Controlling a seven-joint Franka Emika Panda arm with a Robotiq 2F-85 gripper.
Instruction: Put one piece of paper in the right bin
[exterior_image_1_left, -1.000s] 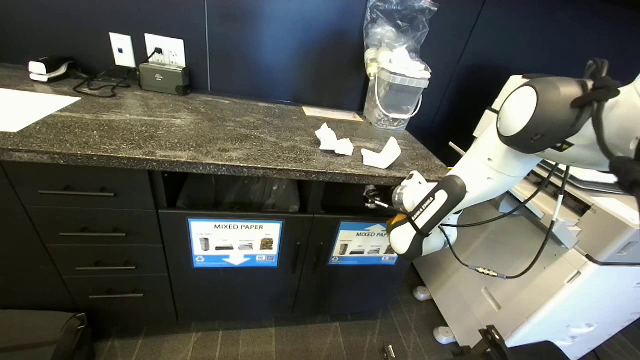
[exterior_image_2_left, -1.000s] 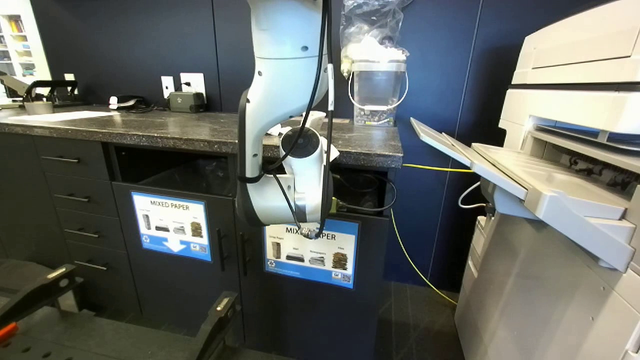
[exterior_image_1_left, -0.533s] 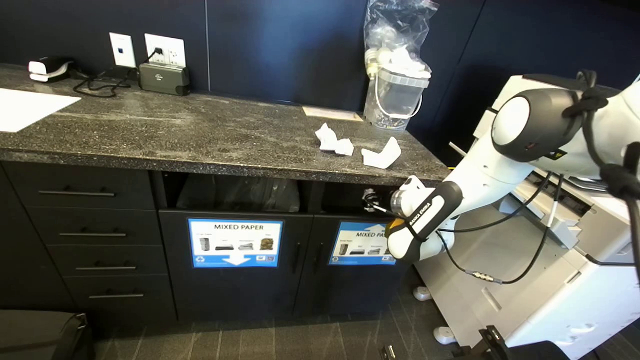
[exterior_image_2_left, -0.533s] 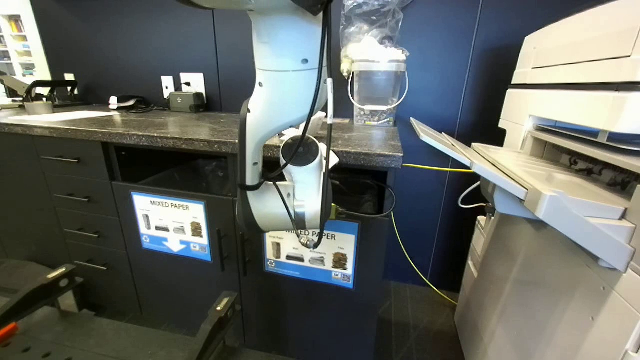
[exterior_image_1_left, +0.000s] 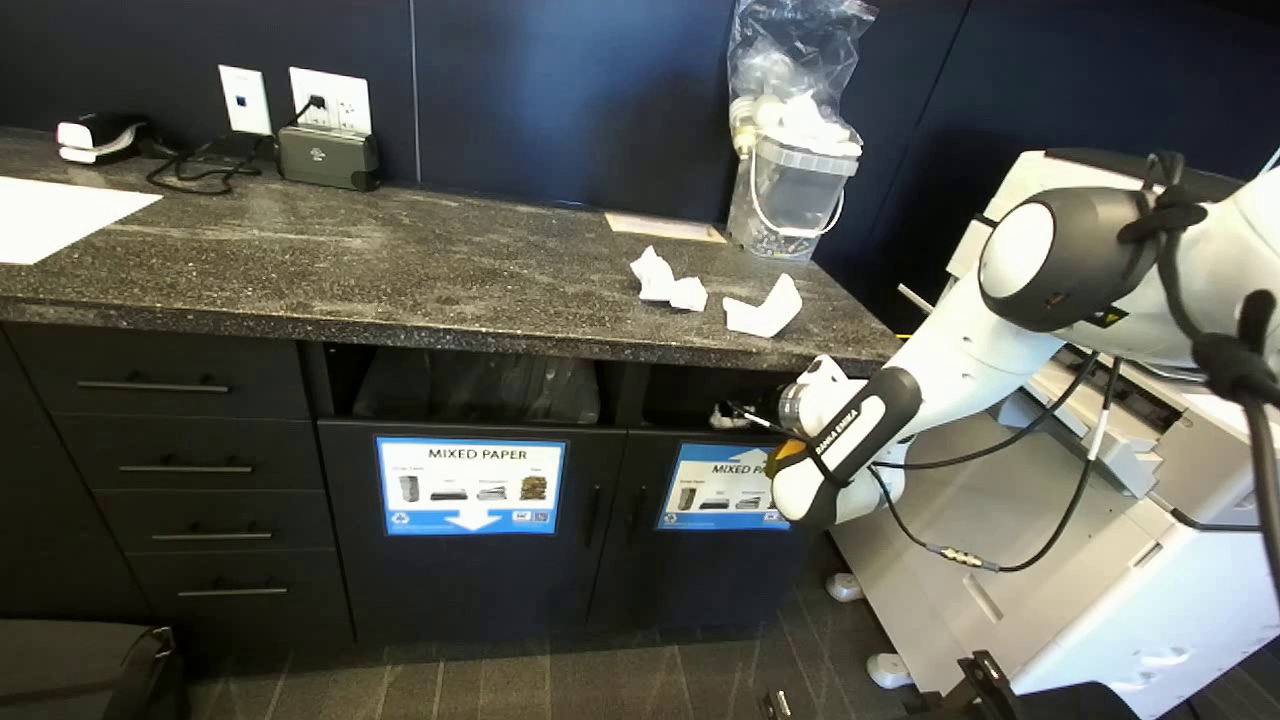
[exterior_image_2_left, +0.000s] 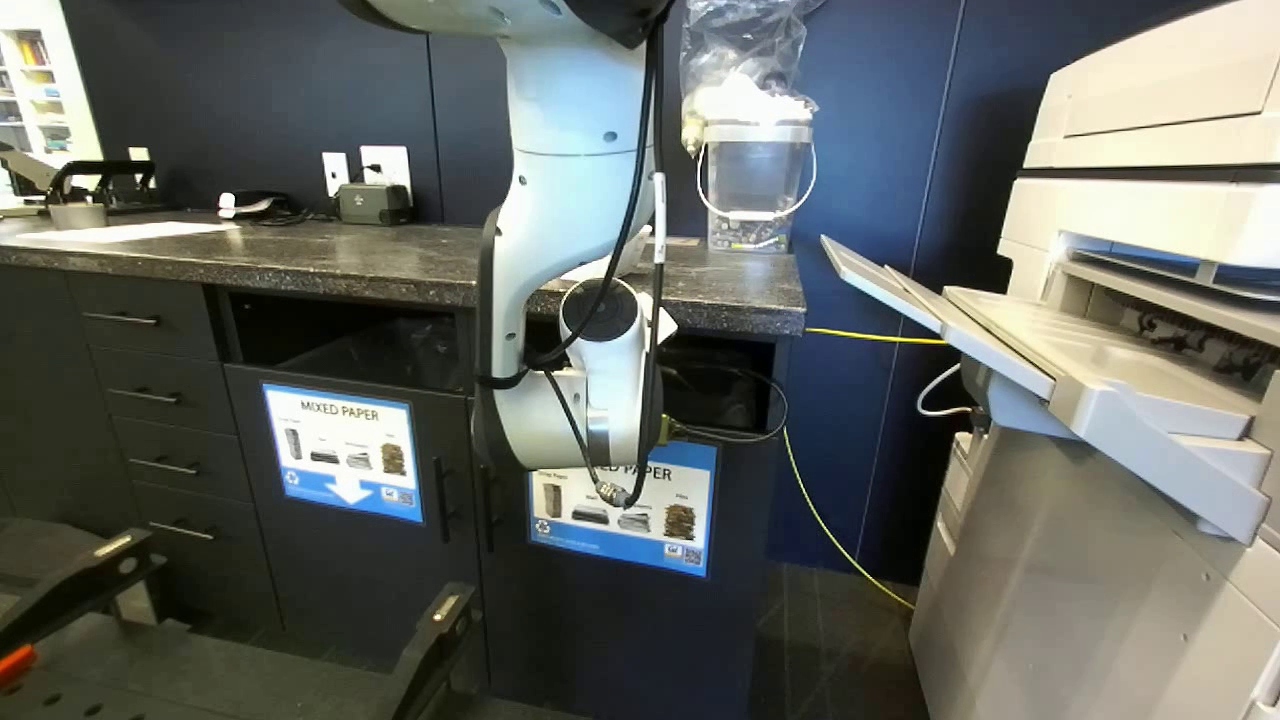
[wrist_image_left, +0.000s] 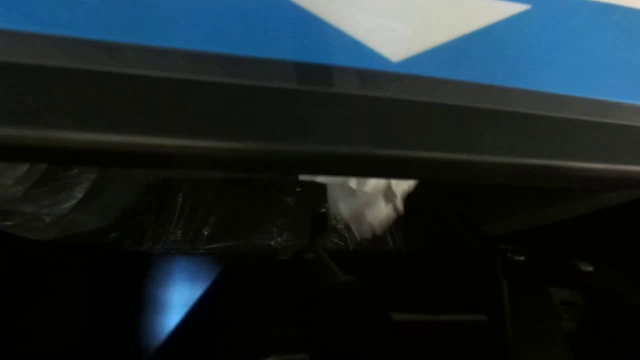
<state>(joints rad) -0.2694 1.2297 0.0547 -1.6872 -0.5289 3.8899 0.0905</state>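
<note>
One gripper (exterior_image_1_left: 752, 406), dark against a dark hollow right of centre in an exterior view, reaches into the right bin (exterior_image_1_left: 672, 398); I cannot tell whether its fingers are parted or closed. One white piece of paper (wrist_image_left: 370, 207) shows blurred near the middle of the wrist view, its upper side cut off by the door edge (wrist_image_left: 320, 135); in an exterior view a bit of white lies just left of the gripper, inside the opening — held or loose, I cannot tell. The one arm (exterior_image_1_left: 965, 350) stands in the way, covering the right end of that opening; in an exterior view its wrist (exterior_image_2_left: 610, 380) hides the gripper. Below the two openings hang two MIXED PAPER signs (exterior_image_1_left: 470, 487). On the counter (exterior_image_1_left: 450, 260), above the right bin, lie one white crumple (exterior_image_1_left: 765, 308) and, to its left, two joined lumps (exterior_image_1_left: 657, 280) — perhaps one piece. Farther out: one clear tub (exterior_image_1_left: 790, 200) towards the upper right, one flat sheet (exterior_image_1_left: 60, 215) at the left edge, four drawers (exterior_image_1_left: 220, 440) lower left, one copier (exterior_image_1_left: 1010, 620) lower right.
</note>
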